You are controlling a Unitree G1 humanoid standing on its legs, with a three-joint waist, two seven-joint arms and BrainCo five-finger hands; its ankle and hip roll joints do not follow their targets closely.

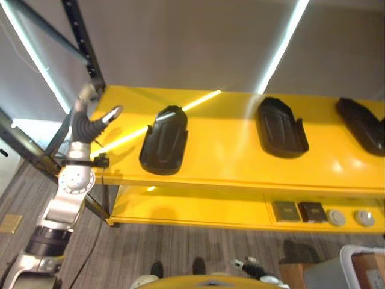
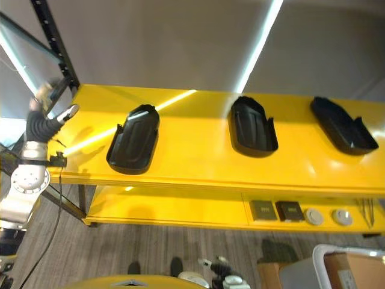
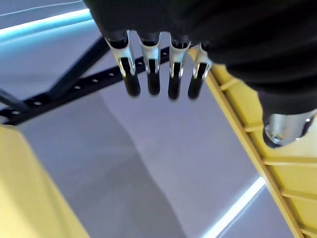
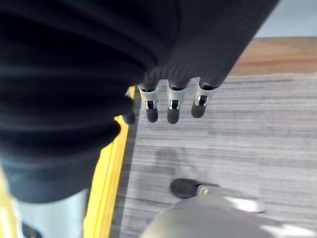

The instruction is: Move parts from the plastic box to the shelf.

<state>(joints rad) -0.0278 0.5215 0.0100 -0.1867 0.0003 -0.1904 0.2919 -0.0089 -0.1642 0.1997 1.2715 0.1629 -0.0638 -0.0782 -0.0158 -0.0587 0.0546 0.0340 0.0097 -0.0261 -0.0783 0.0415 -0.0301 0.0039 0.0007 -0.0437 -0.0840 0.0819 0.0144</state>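
Three black moulded parts lie on the top board of the yellow shelf [image 1: 228, 153]: one at the left [image 1: 164, 139], one in the middle [image 1: 281, 127], one at the right edge [image 1: 363, 124]. My left hand [image 1: 90, 117] is raised by the shelf's left end, a short way left of the left part and apart from it. Its fingers [image 3: 148, 74] are straight and hold nothing. My right hand [image 4: 171, 106] hangs low over the striped floor, fingers relaxed and empty. The pale plastic box [image 2: 313, 265] shows at the lower right corner.
A black perforated rack post [image 1: 81, 42] and slanted braces stand just behind my left hand. On the lower yellow board lie two small dark square pieces [image 1: 286, 211] and two pale round discs [image 1: 363, 217]. Grey striped floor runs in front of the shelf.
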